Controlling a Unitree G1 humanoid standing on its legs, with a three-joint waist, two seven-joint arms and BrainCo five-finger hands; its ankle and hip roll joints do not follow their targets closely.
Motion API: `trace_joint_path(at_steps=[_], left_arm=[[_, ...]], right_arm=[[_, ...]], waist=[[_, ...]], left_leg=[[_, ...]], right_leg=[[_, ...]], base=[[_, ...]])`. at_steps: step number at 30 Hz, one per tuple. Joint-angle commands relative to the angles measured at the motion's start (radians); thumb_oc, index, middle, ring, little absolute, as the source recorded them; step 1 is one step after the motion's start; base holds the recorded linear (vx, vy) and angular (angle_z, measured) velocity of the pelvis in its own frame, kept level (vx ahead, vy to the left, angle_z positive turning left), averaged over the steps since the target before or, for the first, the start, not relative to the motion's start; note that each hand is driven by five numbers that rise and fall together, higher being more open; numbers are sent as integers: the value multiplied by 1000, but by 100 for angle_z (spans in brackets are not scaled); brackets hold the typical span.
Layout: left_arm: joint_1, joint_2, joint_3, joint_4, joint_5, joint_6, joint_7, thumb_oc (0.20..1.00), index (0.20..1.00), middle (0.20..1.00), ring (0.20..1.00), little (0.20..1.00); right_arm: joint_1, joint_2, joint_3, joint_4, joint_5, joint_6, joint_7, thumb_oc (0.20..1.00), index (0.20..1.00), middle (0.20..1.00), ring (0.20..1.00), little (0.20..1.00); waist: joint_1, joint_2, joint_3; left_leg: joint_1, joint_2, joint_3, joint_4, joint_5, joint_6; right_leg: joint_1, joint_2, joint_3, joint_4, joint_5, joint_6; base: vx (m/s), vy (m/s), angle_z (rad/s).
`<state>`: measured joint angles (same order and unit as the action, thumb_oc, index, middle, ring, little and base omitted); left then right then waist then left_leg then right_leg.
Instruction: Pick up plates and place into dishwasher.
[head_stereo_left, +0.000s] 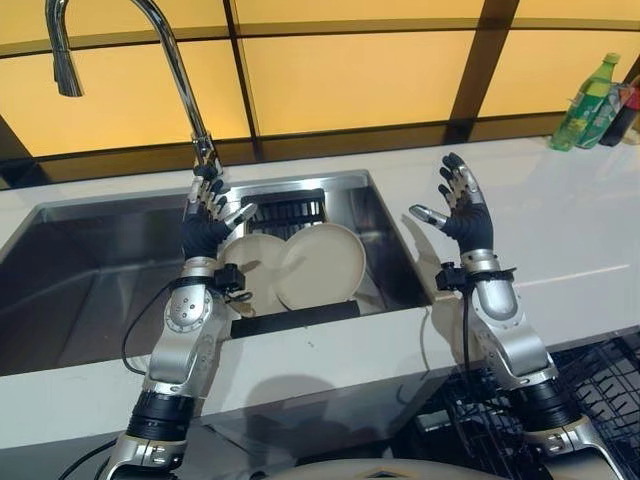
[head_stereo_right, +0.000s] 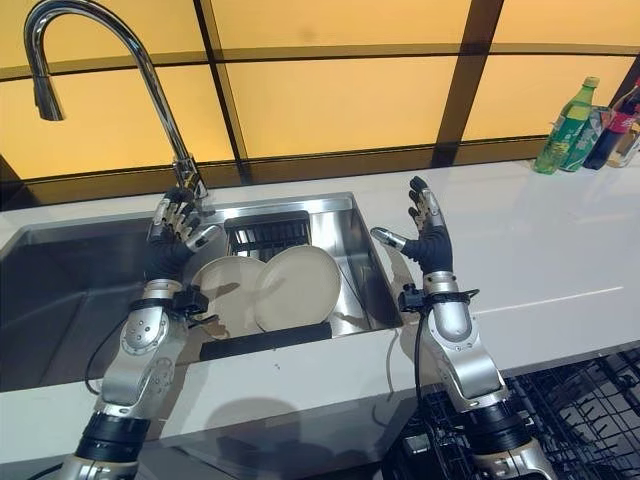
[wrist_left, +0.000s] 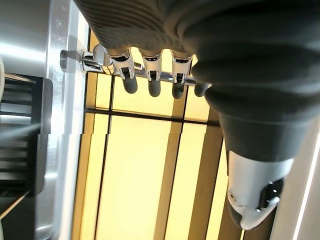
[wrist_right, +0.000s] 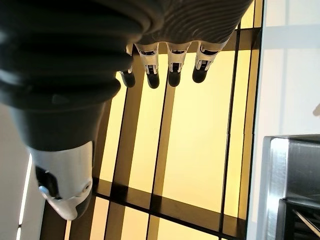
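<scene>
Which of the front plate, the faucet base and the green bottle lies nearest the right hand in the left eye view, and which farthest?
From the right hand:
1. Front plate, in the sink to its left.
2. Green bottle, far right corner of the counter.
3. Faucet base, behind the sink.

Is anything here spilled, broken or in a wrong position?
Nothing stands out. Two plates lean upright on a dark rack inside the sink, unbroken, with no spill on the counter. The left hand and right hand are raised, open and holding nothing.
</scene>
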<state>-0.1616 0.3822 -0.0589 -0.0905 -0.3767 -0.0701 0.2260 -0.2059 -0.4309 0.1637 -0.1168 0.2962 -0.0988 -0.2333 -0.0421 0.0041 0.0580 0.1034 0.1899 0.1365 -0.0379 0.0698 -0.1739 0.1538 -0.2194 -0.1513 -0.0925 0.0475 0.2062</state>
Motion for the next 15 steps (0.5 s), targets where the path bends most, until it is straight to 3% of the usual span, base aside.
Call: trace_joint_path(at_steps=[1,4,9,15], left_arm=[[-105,101,24,29,67,-62,-14,1000,1000,1000,1000,1000],[-118,125,29,74,102,-105,18,1000,1000,1000,1000,1000],[-146,156,19,134,151,-90,-17,1000,1000,1000,1000,1000],[-200,216,-13,245,167,-123,-91,1000,1000,1000,1000,1000]], right_arm=[[-60,-37,-38,-57,42,-30,10,1000,1000,1000,1000,1000],[-125,-35,4,-14,38,-39,3,1000,1000,1000,1000,1000],[-103,-45,-3,-35,44,-12,22,1000,1000,1000,1000,1000],[-67,-46,-5,-35,62,-7,43,1000,1000,1000,1000,1000]], waist=[[7,-31,10],[30,-20,31],[-5,-3,10],[-46,13,-9]], left_leg=[[-87,-49,-14,272,-110,49],[-104,-82,-112,214,-119,64],[-41,-65,-58,116,-114,62],[7,-74,-3,48,-119,75]], right_leg=[[-45,124,37,38,-38,-133],[-54,118,83,48,-38,-126],[-71,87,73,55,-37,-103],[-85,63,86,48,-24,-70]], base=[[-1,14,19],[36,105,-14],[76,154,-45],[141,99,-11]])
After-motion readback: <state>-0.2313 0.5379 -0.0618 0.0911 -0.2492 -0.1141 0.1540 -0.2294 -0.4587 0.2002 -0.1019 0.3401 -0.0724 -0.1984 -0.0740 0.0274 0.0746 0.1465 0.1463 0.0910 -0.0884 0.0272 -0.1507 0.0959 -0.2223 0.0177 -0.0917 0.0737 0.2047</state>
